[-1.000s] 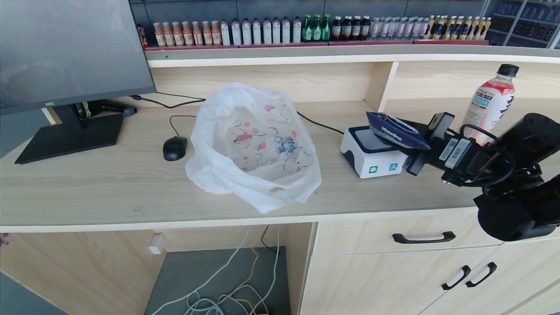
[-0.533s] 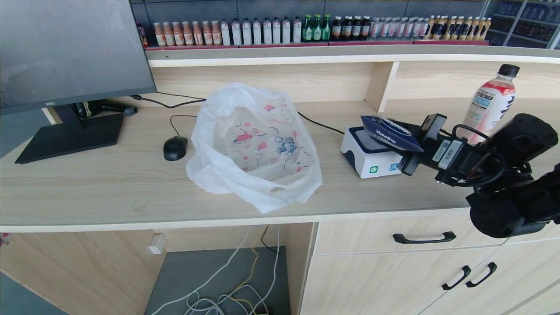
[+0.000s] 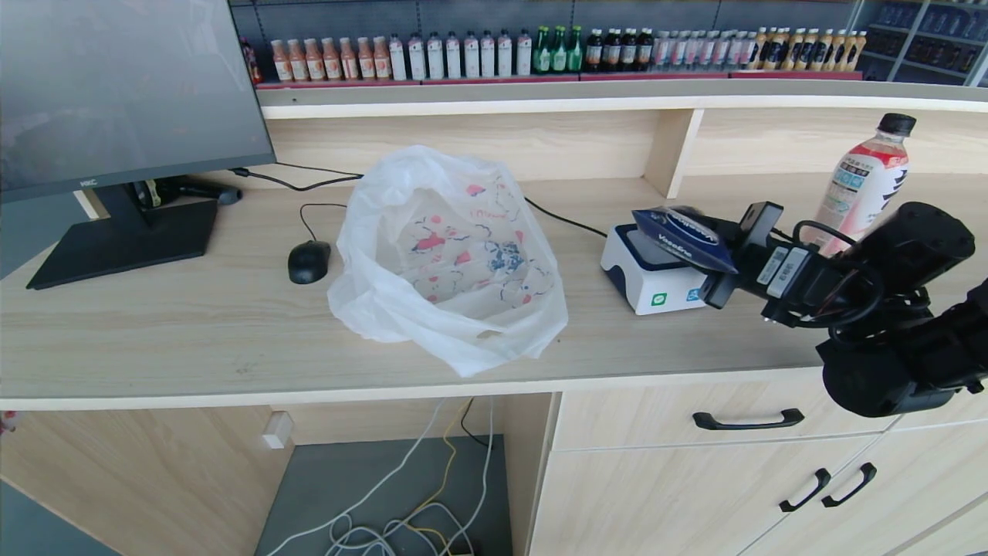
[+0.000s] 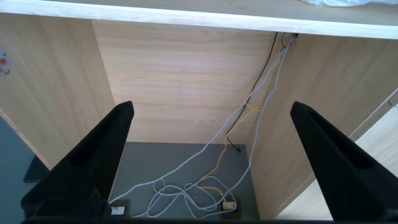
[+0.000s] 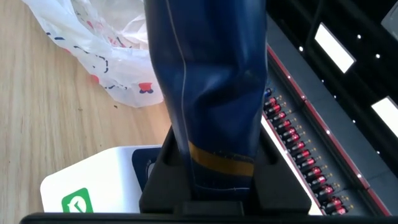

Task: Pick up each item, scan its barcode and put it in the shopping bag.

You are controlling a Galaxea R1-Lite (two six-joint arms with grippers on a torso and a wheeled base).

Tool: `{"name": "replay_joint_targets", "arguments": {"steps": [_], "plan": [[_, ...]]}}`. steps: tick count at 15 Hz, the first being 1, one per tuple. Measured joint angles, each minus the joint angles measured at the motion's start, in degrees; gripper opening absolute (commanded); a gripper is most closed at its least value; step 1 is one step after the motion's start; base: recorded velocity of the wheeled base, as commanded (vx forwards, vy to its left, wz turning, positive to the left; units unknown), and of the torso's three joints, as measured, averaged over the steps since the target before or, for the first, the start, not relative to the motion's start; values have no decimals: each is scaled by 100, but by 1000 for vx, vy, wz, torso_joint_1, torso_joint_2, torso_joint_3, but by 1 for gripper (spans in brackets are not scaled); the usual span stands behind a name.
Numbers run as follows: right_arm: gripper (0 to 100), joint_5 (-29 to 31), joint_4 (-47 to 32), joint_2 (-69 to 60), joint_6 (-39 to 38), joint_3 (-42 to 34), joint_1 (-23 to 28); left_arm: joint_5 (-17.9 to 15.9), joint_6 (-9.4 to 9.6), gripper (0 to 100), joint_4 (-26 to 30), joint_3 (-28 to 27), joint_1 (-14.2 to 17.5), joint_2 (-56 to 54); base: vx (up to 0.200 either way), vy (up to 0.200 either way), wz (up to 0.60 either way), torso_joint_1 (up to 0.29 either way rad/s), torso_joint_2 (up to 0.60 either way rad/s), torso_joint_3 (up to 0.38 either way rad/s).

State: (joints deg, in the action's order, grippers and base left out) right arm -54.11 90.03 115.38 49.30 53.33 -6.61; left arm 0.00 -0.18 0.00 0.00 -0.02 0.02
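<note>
My right gripper (image 3: pixel 714 243) is shut on a dark blue packet (image 3: pixel 683 237), holding it flat just above the white barcode scanner (image 3: pixel 652 270) on the counter. The right wrist view has the blue packet (image 5: pixel 208 87) clamped between the fingers (image 5: pixel 163 171), with the scanner (image 5: pixel 99 186) below and the bag (image 5: pixel 93 43) beyond. The white plastic shopping bag (image 3: pixel 448 255) sits open at the counter's middle, left of the scanner. My left gripper (image 4: pixel 211 162) hangs open below the counter, facing the cables under it.
A pink drink bottle (image 3: pixel 863 181) stands at the back right of the counter (image 3: pixel 193 324). A black mouse (image 3: pixel 309 261) and a monitor (image 3: pixel 116 100) are to the left of the bag. Drawers with black handles (image 3: pixel 747 421) lie below the counter edge.
My right gripper has moved left and slightly lower with the blue packet, bringing it further over the scanner. The bag and left arm are unchanged.
</note>
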Motion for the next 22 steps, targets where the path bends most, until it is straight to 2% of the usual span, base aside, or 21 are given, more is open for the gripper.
{"name": "replay_joint_targets", "arguments": {"steps": [11,17,20,22], "plan": [[0,107,-9,-37,5,-138,-22,-2,0,100,0,0,2,0,0,0,0,0,0,0],[0,1142,-22,-411,-817,-204,-96,0,0,100,2,0,-2,0,0,0,0,0,0,0],[0,1914,-17,-712,-1263,-284,-542,0,0,100,0,0,-2,0,0,0,0,0,0,0],[0,2714,-15,-940,-1703,-450,-1097,0,2,100,0,0,2,0,0,0,0,0,0,0]]}}
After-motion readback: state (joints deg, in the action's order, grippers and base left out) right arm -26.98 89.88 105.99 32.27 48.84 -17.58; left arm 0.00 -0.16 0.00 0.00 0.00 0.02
